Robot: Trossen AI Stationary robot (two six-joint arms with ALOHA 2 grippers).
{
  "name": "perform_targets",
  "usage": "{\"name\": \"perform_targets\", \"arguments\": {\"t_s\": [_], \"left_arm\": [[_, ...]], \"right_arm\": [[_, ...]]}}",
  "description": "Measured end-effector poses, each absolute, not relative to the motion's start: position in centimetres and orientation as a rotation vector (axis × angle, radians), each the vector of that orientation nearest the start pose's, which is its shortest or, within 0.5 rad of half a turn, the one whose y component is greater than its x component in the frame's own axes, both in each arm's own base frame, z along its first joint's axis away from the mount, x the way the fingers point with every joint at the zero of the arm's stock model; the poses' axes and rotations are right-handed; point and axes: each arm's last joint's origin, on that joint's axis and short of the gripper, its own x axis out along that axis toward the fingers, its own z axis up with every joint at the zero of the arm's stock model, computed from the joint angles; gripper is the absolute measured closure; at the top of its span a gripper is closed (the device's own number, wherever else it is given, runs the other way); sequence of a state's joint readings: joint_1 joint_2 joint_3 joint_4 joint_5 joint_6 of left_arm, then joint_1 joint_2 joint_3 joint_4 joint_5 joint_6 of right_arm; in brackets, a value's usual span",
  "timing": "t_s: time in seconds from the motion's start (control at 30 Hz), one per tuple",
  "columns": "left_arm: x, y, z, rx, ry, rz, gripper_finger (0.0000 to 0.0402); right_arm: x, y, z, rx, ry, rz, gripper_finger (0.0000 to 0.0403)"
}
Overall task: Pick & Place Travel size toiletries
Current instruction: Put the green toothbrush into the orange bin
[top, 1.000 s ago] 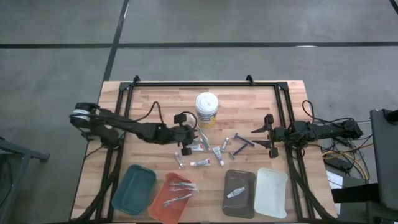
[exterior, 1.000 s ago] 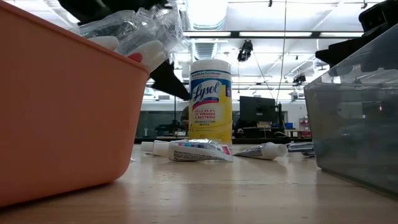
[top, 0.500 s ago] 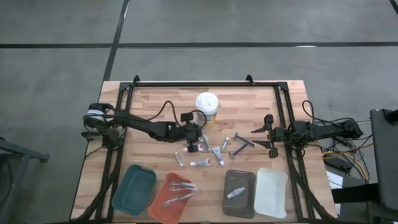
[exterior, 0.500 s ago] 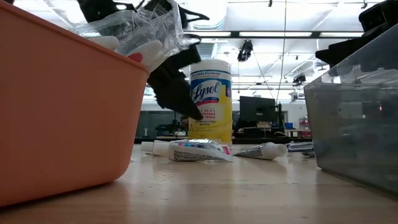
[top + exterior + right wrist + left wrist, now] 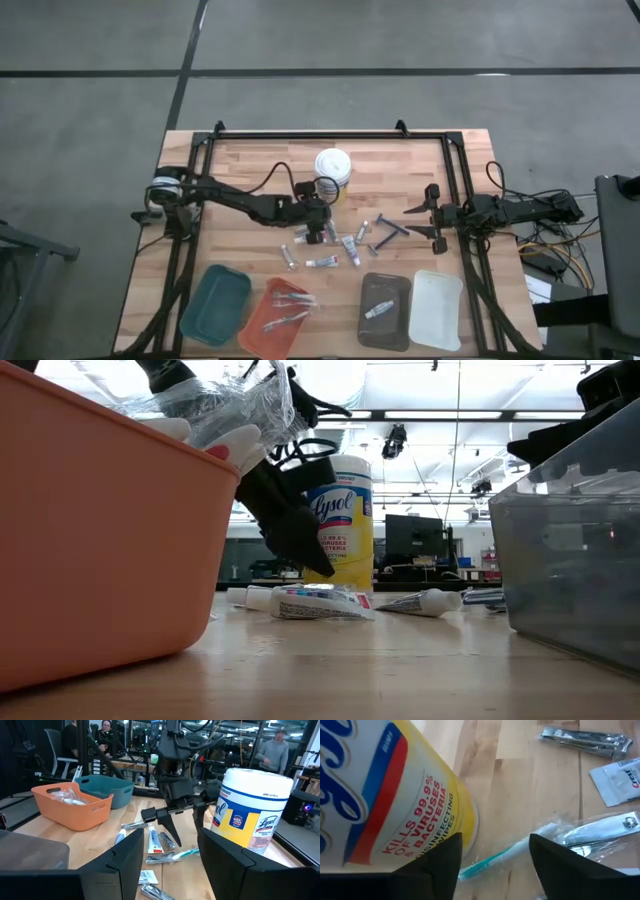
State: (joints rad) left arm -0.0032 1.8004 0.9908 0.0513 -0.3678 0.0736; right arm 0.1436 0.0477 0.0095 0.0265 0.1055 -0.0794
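Small tubes (image 5: 322,262), dark razors (image 5: 390,230) and wrapped toothbrushes lie loose on the wooden table near the white-lidded tub (image 5: 332,170). My left gripper (image 5: 320,233) is open and points down just above a wrapped toothbrush with teal bristles (image 5: 520,847), right beside the tub (image 5: 385,795). Its two fingers stand on either side of the brush, which also shows in the right wrist view (image 5: 181,854), as does the left gripper (image 5: 184,836). My right gripper (image 5: 416,220) waits open at the table's right. More wrapped items lie in the orange tray (image 5: 262,322) and one in the dark grey tray (image 5: 398,288).
Four trays line the near edge: teal (image 5: 200,318), orange, dark grey and white (image 5: 437,308). Silvery metal pieces (image 5: 585,742) and a toothpaste sachet (image 5: 620,780) lie beyond the left gripper. People show in the room behind (image 5: 272,750). A black frame rims the table (image 5: 300,134).
My left gripper has gone toward the table's right edge and down, from left of the tub to just above the toothbrush beside the tub. It has opened wider. The toiletries have not moved.
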Motion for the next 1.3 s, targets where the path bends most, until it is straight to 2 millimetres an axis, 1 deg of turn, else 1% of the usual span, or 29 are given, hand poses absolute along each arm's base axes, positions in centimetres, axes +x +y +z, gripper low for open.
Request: {"name": "perform_targets", "arguments": {"t_s": [0.13,0.27,0.37,0.47,0.57,0.7,0.97,1.1,1.17,1.3], "left_arm": [[36.2,1.3,15.6,0.143,0.766,0.300,0.0148],[36.3,2.1,14.2,0.117,0.810,0.314,0.0147],[36.3,2.6,13.4,0.112,0.829,0.328,0.0147],[36.3,3.0,13.3,0.107,0.833,0.336,0.0149],[36.3,3.0,13.4,0.107,0.832,0.335,0.0162],[36.2,3.0,13.5,0.103,0.840,0.329,0.0204],[35.8,2.9,13.3,0.102,0.877,0.324,0.0331],[35.9,2.9,13.4,0.102,0.875,0.324,0.0384],[35.8,2.9,13.6,0.101,0.874,0.323,0.0395],[35.6,2.9,14.2,0.101,0.874,0.321,0.0395]], "right_arm": [[9.9,1.1,16.6,-0.081,0.010,0.039,0.0220],[9.9,1.1,16.6,-0.081,0.010,0.039,0.0220],[9.9,1.1,16.6,-0.082,0.010,0.039,0.0220],[9.9,1.1,16.6,-0.081,0.010,0.038,0.0220],[9.9,1.1,16.6,-0.081,0.010,0.038,0.0220],[9.9,1.1,16.6,-0.081,0.010,0.038,0.0220],[9.9,1.1,16.6,-0.082,0.010,0.038,0.0220],[9.9,1.1,16.6,-0.082,0.010,0.038,0.0220],[9.9,1.1,16.6,-0.081,0.010,0.038,0.0220],[9.9,1.1,16.6,-0.080,0.010,0.038,0.0220]]}}
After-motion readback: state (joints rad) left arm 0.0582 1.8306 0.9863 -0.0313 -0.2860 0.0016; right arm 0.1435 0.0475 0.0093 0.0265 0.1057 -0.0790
